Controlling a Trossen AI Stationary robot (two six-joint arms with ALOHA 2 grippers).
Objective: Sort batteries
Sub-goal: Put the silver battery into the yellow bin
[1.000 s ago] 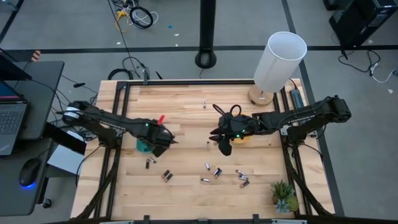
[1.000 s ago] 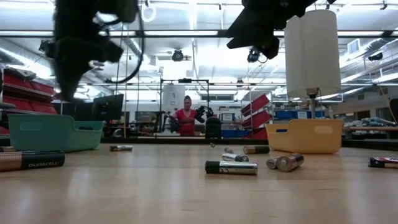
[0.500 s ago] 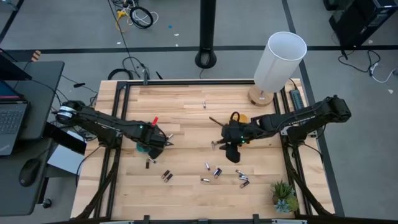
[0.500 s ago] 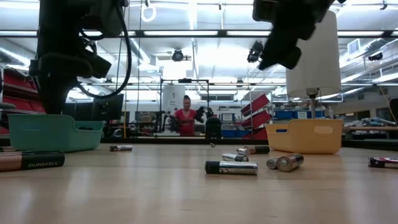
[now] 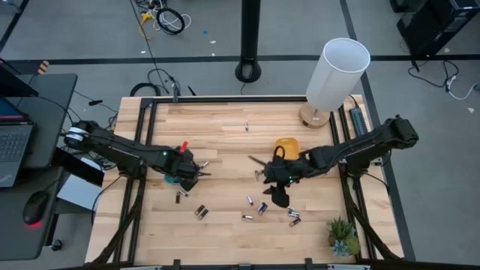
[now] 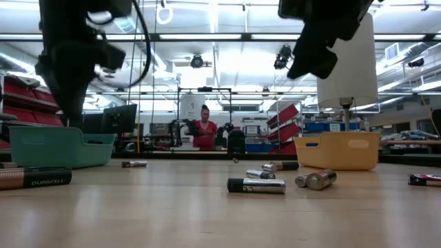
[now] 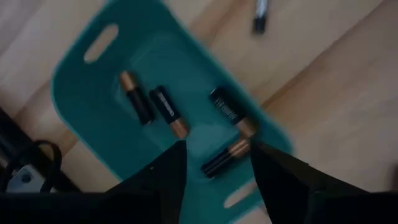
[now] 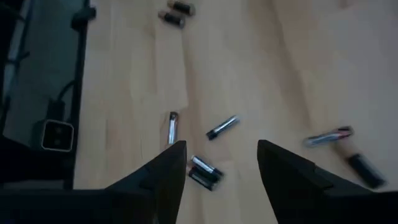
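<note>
L gripper (image 7: 214, 165) hangs over the green tray (image 7: 81, 106) at table's left side, fingers (image 7: 165, 177) spread apart, nothing between them. Four batteries (image 7: 168, 112) lie inside the tray, dark w/ copper ends, scattered at angles.

R gripper (image 8: 217, 168) is up off the wood table (image 5: 225, 142), near centre-right, just front of the yellow tray (image 5: 287, 144). Fingers (image 8: 283, 168) spread wide, empty. Below it on bare wood: loose batteries, several in a cluster near the front edge (image 5: 255, 206), a pair farther left (image 5: 200, 212), two just front of the green tray (image 5: 179, 196), one alone toward the back (image 5: 246, 125).

Low view: silver-and-dark cell lying on its side mid-table (image 6: 256, 184), a few more behind it, one w/ brand label at far left (image 6: 34, 178). Both trays sit well apart, green left, yellow right (image 6: 337, 150).

White lamp (image 5: 337, 73) at back-right corner; small plant (image 5: 343, 236) at front-right. Person (image 6: 204, 131) stands far back in room.
</note>
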